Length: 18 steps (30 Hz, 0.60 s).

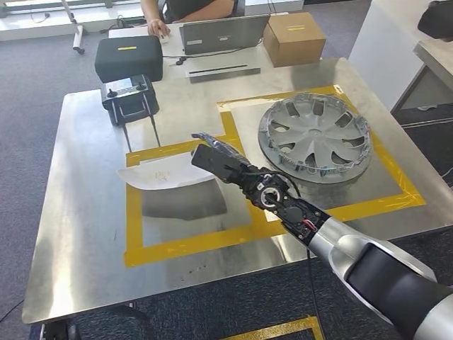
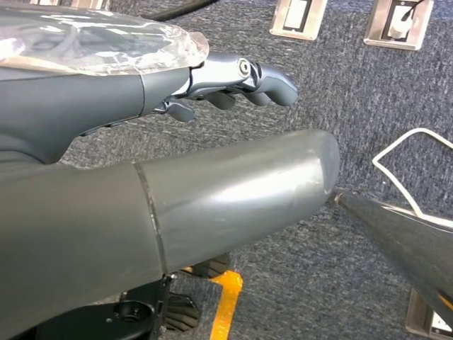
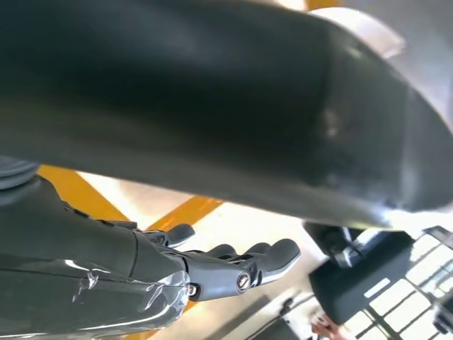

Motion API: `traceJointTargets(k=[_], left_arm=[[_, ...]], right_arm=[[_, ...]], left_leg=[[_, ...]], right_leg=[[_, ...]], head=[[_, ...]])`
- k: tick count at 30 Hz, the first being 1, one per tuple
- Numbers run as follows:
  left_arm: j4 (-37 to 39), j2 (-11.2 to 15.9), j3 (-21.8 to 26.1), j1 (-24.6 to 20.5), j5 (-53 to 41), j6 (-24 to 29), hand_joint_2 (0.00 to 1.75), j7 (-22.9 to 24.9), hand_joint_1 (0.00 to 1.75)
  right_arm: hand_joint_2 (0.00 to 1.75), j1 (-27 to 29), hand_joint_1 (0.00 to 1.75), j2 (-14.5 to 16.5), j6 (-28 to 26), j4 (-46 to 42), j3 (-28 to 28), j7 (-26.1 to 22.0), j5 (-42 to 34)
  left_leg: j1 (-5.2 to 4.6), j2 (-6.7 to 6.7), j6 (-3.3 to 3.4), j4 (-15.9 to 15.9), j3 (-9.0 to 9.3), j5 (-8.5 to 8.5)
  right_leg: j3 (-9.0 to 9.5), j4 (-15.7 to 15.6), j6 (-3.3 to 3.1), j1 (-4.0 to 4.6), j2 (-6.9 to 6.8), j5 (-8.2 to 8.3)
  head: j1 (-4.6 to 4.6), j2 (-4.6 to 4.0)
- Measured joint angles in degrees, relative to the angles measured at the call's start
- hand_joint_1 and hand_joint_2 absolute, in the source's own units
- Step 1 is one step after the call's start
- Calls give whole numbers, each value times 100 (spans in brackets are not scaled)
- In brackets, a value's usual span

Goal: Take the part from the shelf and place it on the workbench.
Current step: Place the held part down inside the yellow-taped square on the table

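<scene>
Head view: right hand (image 1: 216, 157) reaches over brushed-metal desk (image 1: 80, 205), open over right end of long pale curved panel part (image 1: 160, 173) lying in left yellow-taped rectangle (image 1: 134, 234). Part's long axis runs sideways, extending leftward from hand; shadow beneath, it is already set down on desk. Silver hubcap (image 1: 315, 138) lies well apart in right rectangle.

Left wrist view: left hand (image 2: 241, 78) hangs over grey carpet (image 2: 363, 92), fingers loosely extended, holding nothing.

Right wrist view: right hand's own dark thumb stretches across view, fingers (image 3: 256, 265) extended, holding nothing.
</scene>
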Motion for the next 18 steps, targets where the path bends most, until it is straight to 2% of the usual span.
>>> traceJointTargets(k=[3,8,14,18], left_arm=[[0,4,0,3,15,9,0,10,0],[0,7,0,4,21,12,0,19,0],[0,8,0,4,11,54,0,49,0],[0,4,0,-2,-52,60,0,113,0]], right_arm=[[0,49,0,-55,-78,-282,-113,-163,-508],[0,91,0,-125,-90,-651,-252,-288,-916],[0,284,0,-212,6,-1339,-528,-814,-2597],[0,552,0,-296,3,-1890,-699,-922,-2922]], left_leg=[[0,0,0,0,1,0],[0,0,0,0,1,0],[0,0,0,0,1,0],[0,0,-1,0,2,-1]], right_leg=[[1,0,0,0,1,0],[1,0,0,0,0,0],[0,-1,0,0,0,0],[0,-2,0,0,0,0]], head=[[0,0],[0,0],[-1,0],[-1,0]])
